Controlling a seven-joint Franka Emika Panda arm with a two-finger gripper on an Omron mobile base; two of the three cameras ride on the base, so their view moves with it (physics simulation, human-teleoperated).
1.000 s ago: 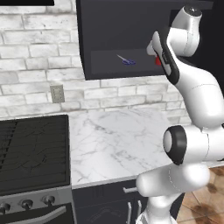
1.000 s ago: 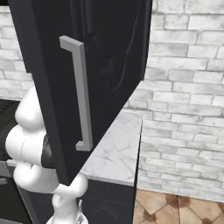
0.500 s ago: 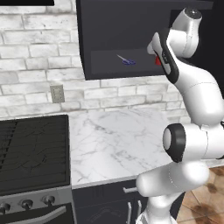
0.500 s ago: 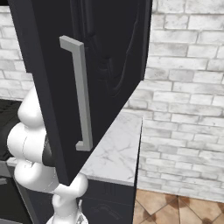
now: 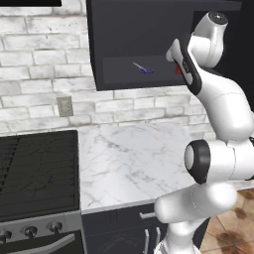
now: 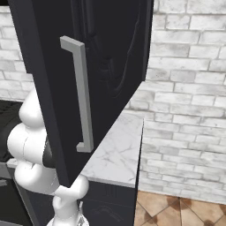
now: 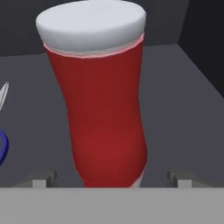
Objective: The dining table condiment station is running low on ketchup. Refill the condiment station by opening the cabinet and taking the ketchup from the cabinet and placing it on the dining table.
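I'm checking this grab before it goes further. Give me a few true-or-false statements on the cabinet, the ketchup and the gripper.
1. The cabinet door is open. True.
2. The ketchup lies on its side. False: it stands upright on the cabinet shelf.
3. The gripper has a fingertip either side of the bottle. True.
4. The scissors lie on the marble counter. False: they lie on the cabinet shelf.
5. The ketchup has a black cap. False: it's white.

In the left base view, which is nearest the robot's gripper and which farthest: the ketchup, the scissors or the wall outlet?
1. The ketchup, right at the gripper, inside the cabinet.
2. The scissors, further left on the same shelf.
3. The wall outlet, lower left on the brick wall.
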